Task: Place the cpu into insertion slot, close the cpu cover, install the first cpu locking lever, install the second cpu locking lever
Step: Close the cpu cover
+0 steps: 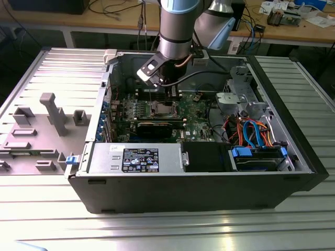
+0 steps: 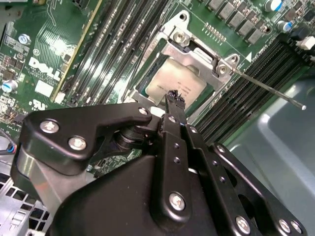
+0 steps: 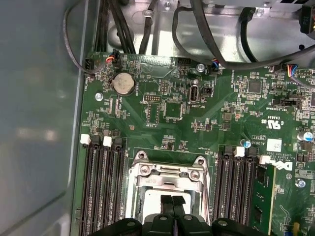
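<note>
In the second wrist view the cpu (image 2: pixel 183 81) lies with its dull silver top up in the insertion slot (image 2: pixel 147 88) on the green board. The silver cpu cover (image 2: pixel 193 53) lies flat around it. A thin wire locking lever (image 2: pixel 268 89) sticks out from the socket's corner over the memory slots, unlatched. My gripper (image 2: pixel 175 95) is shut, empty, its tips just over the cpu's near edge. The first wrist view shows the gripper (image 3: pixel 172 199) over the cpu (image 3: pixel 151 202) inside the cover (image 3: pixel 167 172). In the exterior view the gripper (image 1: pixel 166 99) hangs above the socket (image 1: pixel 162 109).
Black memory slots (image 3: pixel 103 182) flank the socket on both sides. The open computer case (image 1: pixel 293 157) has tall walls, a drive cage (image 1: pixel 238 89), coloured cables (image 1: pixel 251 130) and a power supply (image 1: pixel 138 158) along the front. A grey fixture plate (image 1: pixel 47 120) lies at the exterior view's left.
</note>
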`<state>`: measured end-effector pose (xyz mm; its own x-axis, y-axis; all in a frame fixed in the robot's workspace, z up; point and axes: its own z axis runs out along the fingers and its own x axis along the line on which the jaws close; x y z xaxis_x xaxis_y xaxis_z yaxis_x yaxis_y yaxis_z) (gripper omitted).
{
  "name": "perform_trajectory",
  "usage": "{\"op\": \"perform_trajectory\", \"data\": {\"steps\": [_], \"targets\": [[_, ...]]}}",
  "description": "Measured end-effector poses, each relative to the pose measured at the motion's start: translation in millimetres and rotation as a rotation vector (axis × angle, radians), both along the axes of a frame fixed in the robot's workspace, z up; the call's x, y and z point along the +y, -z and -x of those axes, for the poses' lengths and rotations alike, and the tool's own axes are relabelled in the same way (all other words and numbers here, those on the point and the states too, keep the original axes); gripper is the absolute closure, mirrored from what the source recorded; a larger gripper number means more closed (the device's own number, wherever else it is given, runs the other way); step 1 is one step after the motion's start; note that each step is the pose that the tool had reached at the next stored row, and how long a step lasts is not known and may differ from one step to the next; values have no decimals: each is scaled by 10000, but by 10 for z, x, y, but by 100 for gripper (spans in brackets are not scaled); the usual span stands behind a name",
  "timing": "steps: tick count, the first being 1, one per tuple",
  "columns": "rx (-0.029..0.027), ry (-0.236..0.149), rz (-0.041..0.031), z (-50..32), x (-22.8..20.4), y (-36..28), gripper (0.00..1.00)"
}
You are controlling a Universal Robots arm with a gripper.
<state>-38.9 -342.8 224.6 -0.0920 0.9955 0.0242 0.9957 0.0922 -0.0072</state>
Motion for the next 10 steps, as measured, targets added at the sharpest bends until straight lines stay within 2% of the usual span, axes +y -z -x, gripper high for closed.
{"op": "perform_trajectory", "data": {"steps": [10], "targets": [[0, -8, -2, 8, 0, 3, 89]]}}
